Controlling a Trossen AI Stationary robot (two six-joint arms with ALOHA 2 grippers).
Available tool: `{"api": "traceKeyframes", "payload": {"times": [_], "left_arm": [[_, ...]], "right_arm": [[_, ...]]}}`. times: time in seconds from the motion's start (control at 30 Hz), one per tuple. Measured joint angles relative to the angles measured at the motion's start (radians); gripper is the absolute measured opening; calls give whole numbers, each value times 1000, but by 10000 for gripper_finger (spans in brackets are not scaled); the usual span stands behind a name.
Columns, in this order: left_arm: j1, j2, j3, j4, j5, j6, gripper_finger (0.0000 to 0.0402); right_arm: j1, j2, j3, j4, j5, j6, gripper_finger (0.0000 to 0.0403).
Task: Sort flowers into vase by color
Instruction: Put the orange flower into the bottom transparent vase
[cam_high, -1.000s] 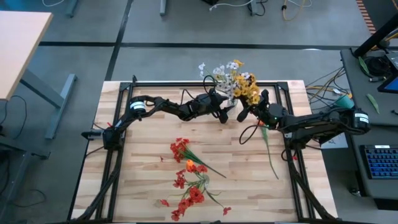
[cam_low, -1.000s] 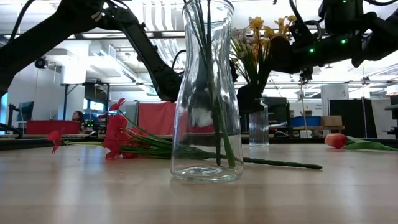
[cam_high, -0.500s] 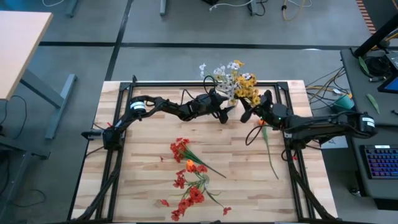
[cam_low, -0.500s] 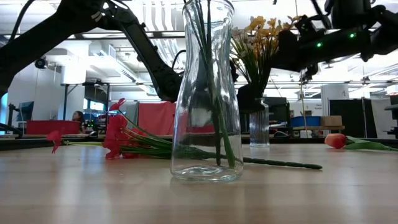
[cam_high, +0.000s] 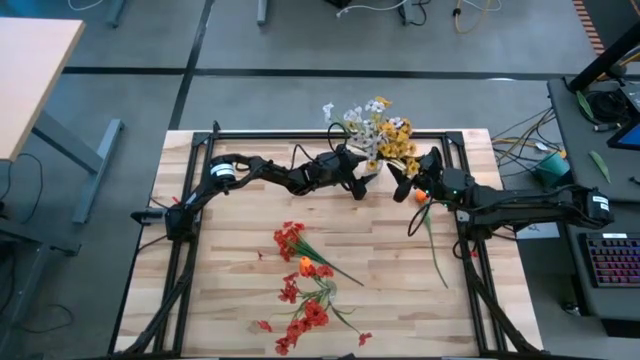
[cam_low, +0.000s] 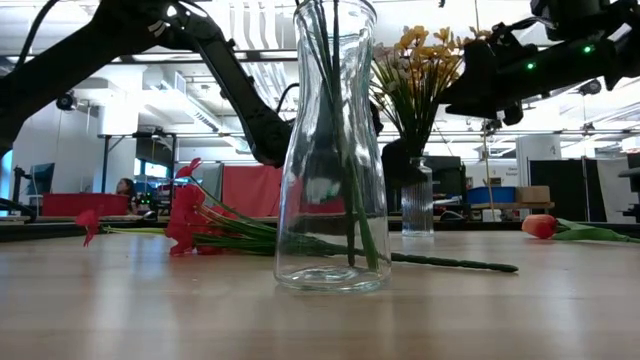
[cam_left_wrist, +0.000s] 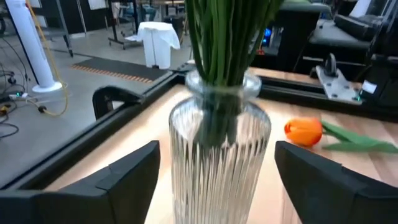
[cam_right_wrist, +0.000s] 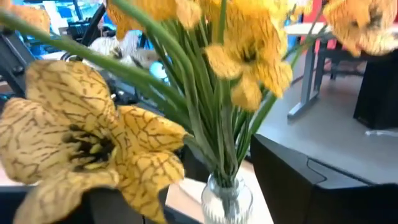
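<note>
Flowers: my right gripper (cam_high: 401, 178), jaws spread and holding nothing, hangs beside the yellow blooms (cam_high: 400, 146) in the ribbed vase (cam_left_wrist: 219, 155) at upper centre, left gripper (cam_high: 358, 184) spread around it; retreat straight, don't snag stems, reds (cam_high: 300, 290) wait lower centre.

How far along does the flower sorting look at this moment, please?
Done: yellow and white flowers stand in the ribbed vase. In hand: nothing; the left gripper flanks that vase with open fingers, the right gripper is beside it. Left: red flowers and an orange tulip on the table.
</note>
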Motion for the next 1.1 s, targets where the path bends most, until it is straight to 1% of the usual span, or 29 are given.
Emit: {"api": "traceKeyframes", "payload": {"times": [0.13,0.23,0.33,0.5,0.67,0.9,1.1], "left_arm": [[0,-11,0,-47,0,3,317],[0,-38,1,-121,0,5,324],[2,-65,1,-200,11,19,326],[2,-90,2,-257,61,24,326],[2,-132,2,-358,85,-2,326],[2,-204,3,-605,85,-23,326],[2,-260,3,-832,86,-22,327]], "right_arm": [[18,-37,1,-99,0,73,212],[36,-59,7,-199,0,137,212],[58,-66,25,-309,-1,203,211],[100,-60,77,-528,-3,325,210],[145,-49,140,-741,-28,447,210],[184,-49,203,-933,-134,580,210],[184,-48,248,-1074,-293,716,210]]}}
